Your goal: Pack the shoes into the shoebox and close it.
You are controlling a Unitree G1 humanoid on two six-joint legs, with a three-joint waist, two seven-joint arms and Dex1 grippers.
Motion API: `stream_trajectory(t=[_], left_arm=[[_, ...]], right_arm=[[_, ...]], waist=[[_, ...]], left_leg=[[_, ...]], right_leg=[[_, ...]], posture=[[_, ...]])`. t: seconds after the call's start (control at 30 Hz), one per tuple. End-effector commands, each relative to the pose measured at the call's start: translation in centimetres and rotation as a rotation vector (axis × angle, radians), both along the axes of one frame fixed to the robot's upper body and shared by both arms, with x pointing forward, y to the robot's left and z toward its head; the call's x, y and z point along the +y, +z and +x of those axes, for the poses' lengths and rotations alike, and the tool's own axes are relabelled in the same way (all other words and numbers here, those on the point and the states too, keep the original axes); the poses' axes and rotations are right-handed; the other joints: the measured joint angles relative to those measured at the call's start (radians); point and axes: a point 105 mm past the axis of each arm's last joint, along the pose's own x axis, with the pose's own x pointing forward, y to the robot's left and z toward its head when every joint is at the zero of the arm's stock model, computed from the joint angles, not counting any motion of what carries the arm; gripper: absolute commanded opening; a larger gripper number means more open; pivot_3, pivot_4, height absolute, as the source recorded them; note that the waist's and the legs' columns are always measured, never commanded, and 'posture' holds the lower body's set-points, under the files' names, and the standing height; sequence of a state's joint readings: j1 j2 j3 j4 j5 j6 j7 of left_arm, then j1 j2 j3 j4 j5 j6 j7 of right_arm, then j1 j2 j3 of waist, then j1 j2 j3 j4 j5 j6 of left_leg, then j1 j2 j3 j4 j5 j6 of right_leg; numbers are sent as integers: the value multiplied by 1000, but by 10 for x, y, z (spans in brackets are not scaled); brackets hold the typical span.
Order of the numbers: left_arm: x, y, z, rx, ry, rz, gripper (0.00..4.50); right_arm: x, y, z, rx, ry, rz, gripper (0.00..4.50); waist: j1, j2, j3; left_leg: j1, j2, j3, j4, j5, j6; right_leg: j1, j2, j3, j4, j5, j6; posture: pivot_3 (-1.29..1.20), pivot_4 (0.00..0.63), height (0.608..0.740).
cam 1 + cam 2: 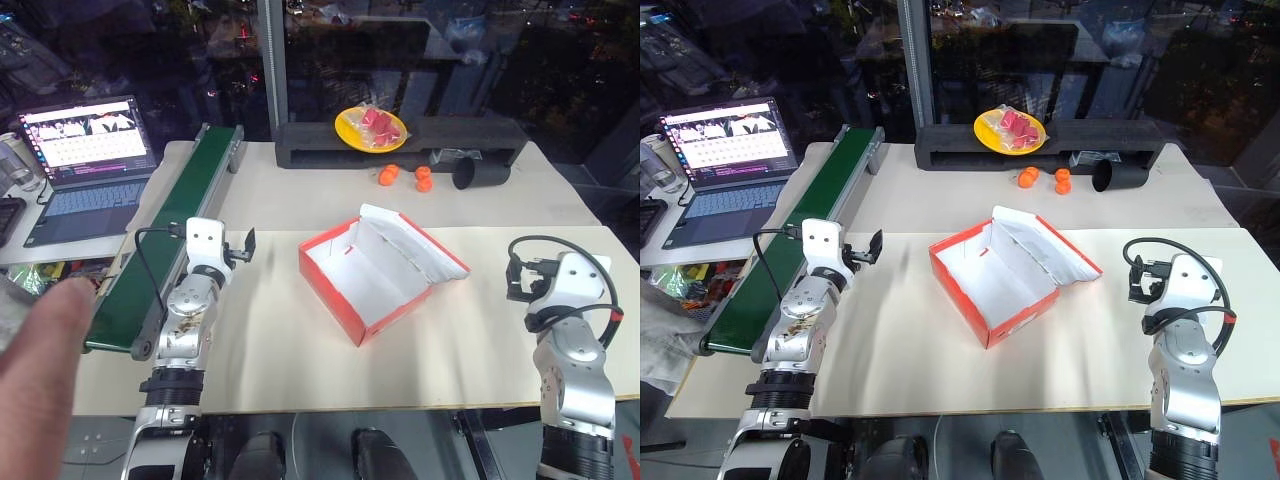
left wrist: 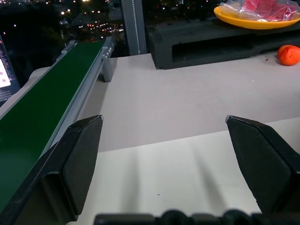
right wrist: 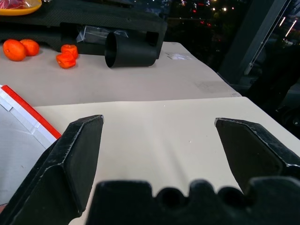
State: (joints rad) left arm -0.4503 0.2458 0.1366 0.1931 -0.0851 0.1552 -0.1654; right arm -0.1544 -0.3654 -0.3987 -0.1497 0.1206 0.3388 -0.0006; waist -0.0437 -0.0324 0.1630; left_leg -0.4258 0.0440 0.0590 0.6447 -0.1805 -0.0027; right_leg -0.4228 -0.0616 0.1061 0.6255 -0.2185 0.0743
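Observation:
The shoebox [image 1: 328,297] sits in the middle of the table, red-orange outside and white inside. Its lid [image 1: 425,248] is folded back toward the right, and the inside is bare. The shoes are out of view. My left gripper [image 1: 240,248] hovers to the left of the box, open, with nothing between its fingers [image 2: 79,154]. My right gripper [image 1: 516,272] hangs to the right of the box near the table's right side, also open and empty, with its fingers [image 3: 79,154] apart. The box's red corner [image 3: 28,112] shows in the right wrist view.
A green conveyor belt [image 1: 170,230] runs along the table's left side, with a laptop [image 1: 85,165] beyond it. At the back stand a long black tray [image 1: 320,150] bearing a yellow plate [image 1: 370,128] and, in front of the tray, some oranges [image 1: 405,177] and a black cylinder [image 1: 480,172]. A person's hand [image 1: 40,335] shows at lower left.

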Motion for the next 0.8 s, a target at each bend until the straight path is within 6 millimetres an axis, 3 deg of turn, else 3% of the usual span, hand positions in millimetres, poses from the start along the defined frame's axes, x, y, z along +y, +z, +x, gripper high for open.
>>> stream_trajectory(t=[0.03, 0.07, 0.13, 0.27, 0.3, 0.37, 0.43, 0.47, 0.6, 0.67, 0.8], left_arm=[[-15, 19, 0, -83, -60, 90, 4500], [-21, 18, 0, -91, -82, 140, 4500], [-22, 25, 0, -127, -86, 155, 4500], [-8, 51, -5, -210, -43, 136, 4500], [-1, 58, -5, -225, -22, 109, 4500], [17, 67, -2, -223, 29, 82, 4500], [39, 69, 3, -193, 87, 50, 4500], [49, 66, 4, -163, 100, 14, 4500], [87, 54, 1, -25, 110, 23, 4500], [107, 48, -4, 50, 119, 43, 4500], [132, 36, -13, 179, 153, 64, 4500]], right_arm=[[-2, 16, -2, -37, -23, -28, 4492], [-3, 18, -1, -38, -43, -10, 4492], [15, 38, 6, -119, 2, 68, 4492], [78, 85, 25, -239, 257, 118, 4492], [96, 96, 29, -262, 333, 135, 4492], [150, 113, 38, -247, 598, 184, 4492], [208, 123, 28, -192, 905, 179, 4492], [229, 123, 18, -156, 1032, 146, 4492], [270, 109, -26, -27, 1396, 86, 4492], [277, 98, -41, 38, 1514, 102, 4492], [275, 74, -51, 158, 1574, 82, 4492]], waist=[[0, 0, 0], [1, 0, 0], [0, 0, 0], [-13, 0, 0], [-17, 0, 0], [-25, 0, 0], [-26, 0, 0], [-25, 0, 0], [-11, 0, 0], [-7, -1, -1], [7, -2, -1]], left_leg=[[0, 0, 0, 0, 0, 0], [0, 0, 0, 0, 0, 0], [0, 0, 0, 0, 0, 0], [1, 1, 0, 0, 0, 0], [1, 1, -1, 0, 0, 0], [1, 2, -1, 0, 0, 0], [1, 2, -2, 0, 0, 0], [1, 2, -3, 0, 0, 0], [-4, 2, -9, 0, 0, 0], [-10, 2, -11, 0, -1, 1], [-14, 2, -13, 0, -2, 0]], right_leg=[[0, 0, 0, 0, 0, 0], [0, 0, 0, 0, 0, 0], [0, 0, 0, 0, 0, 0], [-1, 1, 1, 1, 1, -1], [-1, 1, 1, 2, 0, -1], [-1, 2, 0, 2, 0, -1], [-1, 3, 0, 3, 1, -1], [-1, 3, -1, 3, 1, -1], [-1, 1, -10, 1, 0, -2], [-3, 0, -12, 2, 0, -2], [-4, 0, -16, 0, 0, -2]], posture=[[0, 150, 733], [0, 150, 733], [0, 150, 733], [0, 150, 733], [0, 150, 733], [0, 150, 733], [0, 150, 733], [0, 150, 733], [0, 150, 733], [0, 150, 733], [0, 150, 733]])
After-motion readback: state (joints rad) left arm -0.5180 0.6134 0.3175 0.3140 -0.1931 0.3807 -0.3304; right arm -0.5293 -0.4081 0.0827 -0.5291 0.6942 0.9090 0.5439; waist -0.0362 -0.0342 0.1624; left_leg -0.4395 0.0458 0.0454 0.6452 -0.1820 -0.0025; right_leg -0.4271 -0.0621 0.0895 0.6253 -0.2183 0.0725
